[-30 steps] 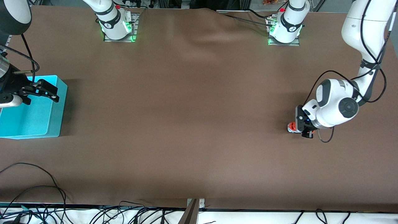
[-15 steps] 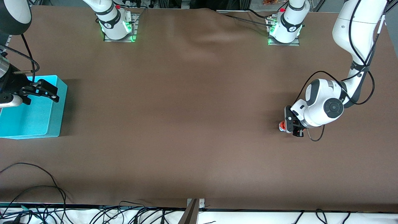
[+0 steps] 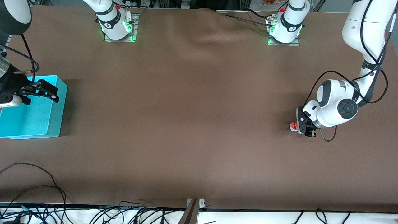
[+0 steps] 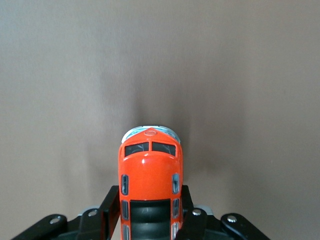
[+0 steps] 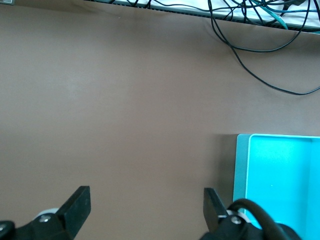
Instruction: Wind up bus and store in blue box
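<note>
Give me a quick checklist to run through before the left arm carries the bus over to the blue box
1. Left gripper shut on the bus: ok, fingers press both its sides.
2. Bus sits straight between the fingers: ok in the left wrist view.
3. Bus wound up: cannot tell.
4. Blue box open on top and in place at the right arm's end of the table: ok.
5. Space above the box free: not ok, the open right gripper is over its rim.
6. Brown table bare between bus and box: ok.
</note>
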Motion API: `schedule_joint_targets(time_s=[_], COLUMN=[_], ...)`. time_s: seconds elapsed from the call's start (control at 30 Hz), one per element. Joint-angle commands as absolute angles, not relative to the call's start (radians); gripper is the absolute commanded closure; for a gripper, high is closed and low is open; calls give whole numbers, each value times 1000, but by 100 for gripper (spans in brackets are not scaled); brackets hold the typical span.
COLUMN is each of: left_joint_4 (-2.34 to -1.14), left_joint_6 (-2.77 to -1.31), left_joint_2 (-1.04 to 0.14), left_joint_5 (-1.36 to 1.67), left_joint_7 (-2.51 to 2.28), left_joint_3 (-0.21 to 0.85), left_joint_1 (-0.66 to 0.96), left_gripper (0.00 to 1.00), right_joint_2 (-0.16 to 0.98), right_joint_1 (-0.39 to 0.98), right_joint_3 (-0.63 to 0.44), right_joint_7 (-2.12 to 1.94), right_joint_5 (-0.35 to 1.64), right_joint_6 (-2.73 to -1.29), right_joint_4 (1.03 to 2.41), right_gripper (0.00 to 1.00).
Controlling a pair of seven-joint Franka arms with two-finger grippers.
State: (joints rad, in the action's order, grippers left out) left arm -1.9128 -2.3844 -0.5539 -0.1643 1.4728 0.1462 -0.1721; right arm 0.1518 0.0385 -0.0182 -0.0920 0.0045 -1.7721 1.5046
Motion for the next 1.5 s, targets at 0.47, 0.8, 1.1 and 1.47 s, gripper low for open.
schedule_joint_targets(time_s=[0.47,0.8,1.1,1.47], left_joint_4=[-1890,-1876,-1850,-1848], left_joint_6=[-2391,-2395,-2396,-2396], left_joint_2=[-664,-673,-681,-689], left_joint_5=[-204,-202,-209,-210], left_joint_7=[1585,1687,1772,1801], left_joint_3=[147,147,146,146], left_joint_1=[-314,-391,-474,-538], left_gripper=[100,100,100,100], right_joint_2=[158,158,158,158], right_joint_1=[37,37,37,37], right_joint_3=[-14,-14,-14,-12], right_joint_7=[-92,-91,-92,-91], right_joint_5=[-8,-8,-8,-8], right_joint_6=[-1776,-1776,-1776,-1776], right_joint_4=[1489,1489,1489,1489], right_gripper=[0,0,0,0])
